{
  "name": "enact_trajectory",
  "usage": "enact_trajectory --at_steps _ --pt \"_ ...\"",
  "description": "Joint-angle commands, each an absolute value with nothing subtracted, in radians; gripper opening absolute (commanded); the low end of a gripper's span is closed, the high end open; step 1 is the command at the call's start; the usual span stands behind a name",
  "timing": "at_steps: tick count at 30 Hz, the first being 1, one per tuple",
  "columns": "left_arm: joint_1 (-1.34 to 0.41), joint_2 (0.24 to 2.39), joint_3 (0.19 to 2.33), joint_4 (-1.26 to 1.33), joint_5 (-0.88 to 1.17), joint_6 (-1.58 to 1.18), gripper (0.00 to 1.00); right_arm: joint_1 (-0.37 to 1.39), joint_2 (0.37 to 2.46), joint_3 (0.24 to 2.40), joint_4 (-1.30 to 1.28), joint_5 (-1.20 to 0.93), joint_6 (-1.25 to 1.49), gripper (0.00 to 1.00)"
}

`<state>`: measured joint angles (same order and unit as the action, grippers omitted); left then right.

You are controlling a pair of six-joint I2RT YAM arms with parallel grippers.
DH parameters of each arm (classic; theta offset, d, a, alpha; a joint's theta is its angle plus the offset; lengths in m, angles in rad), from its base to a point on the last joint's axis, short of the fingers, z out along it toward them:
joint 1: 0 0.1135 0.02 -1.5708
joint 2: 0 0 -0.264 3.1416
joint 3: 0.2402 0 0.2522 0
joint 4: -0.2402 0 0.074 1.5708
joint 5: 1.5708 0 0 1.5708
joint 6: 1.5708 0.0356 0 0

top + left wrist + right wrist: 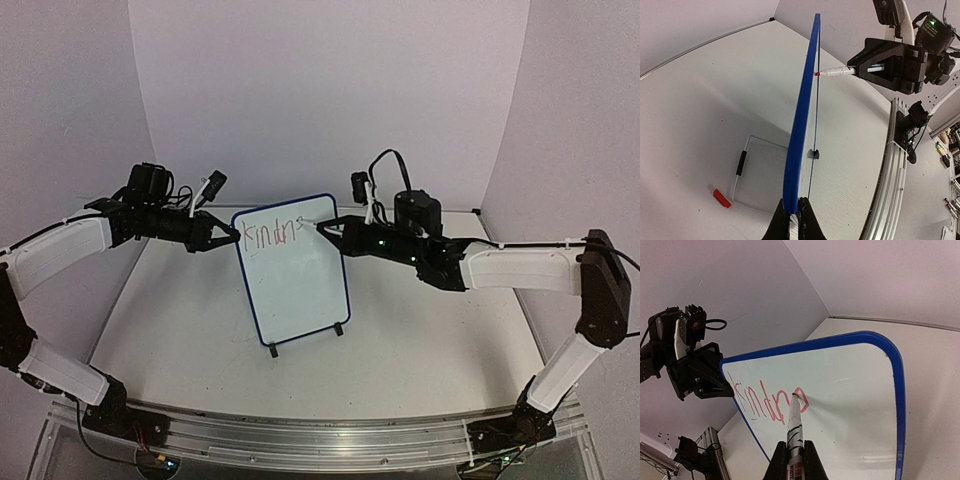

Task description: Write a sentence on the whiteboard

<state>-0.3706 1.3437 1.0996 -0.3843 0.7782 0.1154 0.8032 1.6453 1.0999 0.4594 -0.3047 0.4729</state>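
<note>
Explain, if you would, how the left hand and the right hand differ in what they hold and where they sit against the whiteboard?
The left hand clamps the whiteboard by its blue frame; the right hand clamps a marker. The left hand meets the board edge-on, while the right hand faces its front, marker tip on the surface at the red writing. Both are shut and near the board's top.
</note>
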Motion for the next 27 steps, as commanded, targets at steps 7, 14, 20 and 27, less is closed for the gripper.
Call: enact_trajectory --at_steps 7,14,20,27 --pt "-0.391 1.368 1.109 -0.463 0.733 0.174 0.00 0.798 1.643 1.036 0.466 -0.315 0.493 0.00" --pt "-0.391 1.371 1.109 -0.463 0.733 0.174 0.00 0.796 1.610 1.020 0.460 -0.262 0.484 0.00" --pt "-0.391 1.371 1.110 -0.463 0.733 0.174 0.00 0.797 1.575 1.021 0.464 -0.242 0.473 0.00" --pt "-0.392 1.370 1.109 -0.464 0.734 0.174 0.00 0.797 1.510 0.988 0.480 -0.266 0.462 0.00"
